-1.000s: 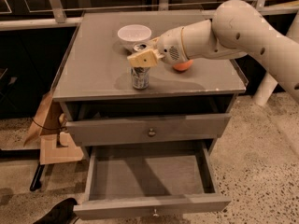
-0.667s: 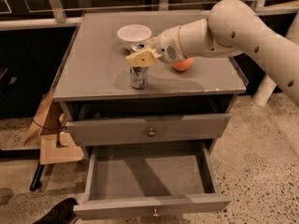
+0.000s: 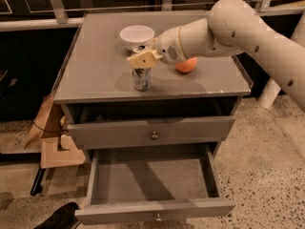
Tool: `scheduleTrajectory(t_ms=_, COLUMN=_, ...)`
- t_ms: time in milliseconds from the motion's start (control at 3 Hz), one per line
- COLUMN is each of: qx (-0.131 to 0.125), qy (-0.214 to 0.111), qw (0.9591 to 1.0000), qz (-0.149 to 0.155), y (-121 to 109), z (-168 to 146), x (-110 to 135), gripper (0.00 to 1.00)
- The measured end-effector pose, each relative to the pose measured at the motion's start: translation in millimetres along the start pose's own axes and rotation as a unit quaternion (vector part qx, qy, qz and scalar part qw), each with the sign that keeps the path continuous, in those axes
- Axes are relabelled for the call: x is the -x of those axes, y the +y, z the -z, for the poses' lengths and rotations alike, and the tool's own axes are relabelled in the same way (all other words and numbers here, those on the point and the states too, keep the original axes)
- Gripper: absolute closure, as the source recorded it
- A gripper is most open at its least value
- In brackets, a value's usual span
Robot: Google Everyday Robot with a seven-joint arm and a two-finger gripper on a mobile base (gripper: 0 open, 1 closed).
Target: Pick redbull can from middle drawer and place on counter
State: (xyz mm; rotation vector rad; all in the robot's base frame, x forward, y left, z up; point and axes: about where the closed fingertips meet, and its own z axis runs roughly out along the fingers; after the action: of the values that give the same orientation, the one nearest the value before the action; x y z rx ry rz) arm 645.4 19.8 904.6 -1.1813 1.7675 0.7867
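Redbull can (image 3: 141, 78): upright on the desk (image 3: 95, 66), near the front edge and roughly mid-width. Its base rests on the grey surface.

Gripper (image 3: 142, 59): around the can's upper part, reaching in from the picture's right. Whether it is clamped on the can or free of it cannot be told from this view.

Arm (image 3: 248, 27): pale and thick-bodied. It comes in from the picture's right of the can, passing above the desk.

White bowl (image 3: 137, 34): on the desk behind the can, apart from it, upright.

Orange (image 3: 186, 66): on the desk to the picture's right of the can and slightly behind it, partly covered by the arm.

Middle drawer (image 3: 119, 213): below and in front of the can, pulled well out. Its grey floor is exposed, with a small knob on the front panel.

Upper drawer (image 3: 119, 133): between the can and the middle drawer, partly pulled out, with a round knob at centre.

Cardboard (image 3: 52, 142): on the floor below and to the picture's left of the can, against the cabinet's side.
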Motion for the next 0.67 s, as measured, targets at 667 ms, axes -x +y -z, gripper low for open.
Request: scheduleTrajectory(t_ms=667, qx=0.000, qy=0.000, qw=1.0000, qz=0.000, y=0.0, z=0.0, x=0.0, gripper=0.58)
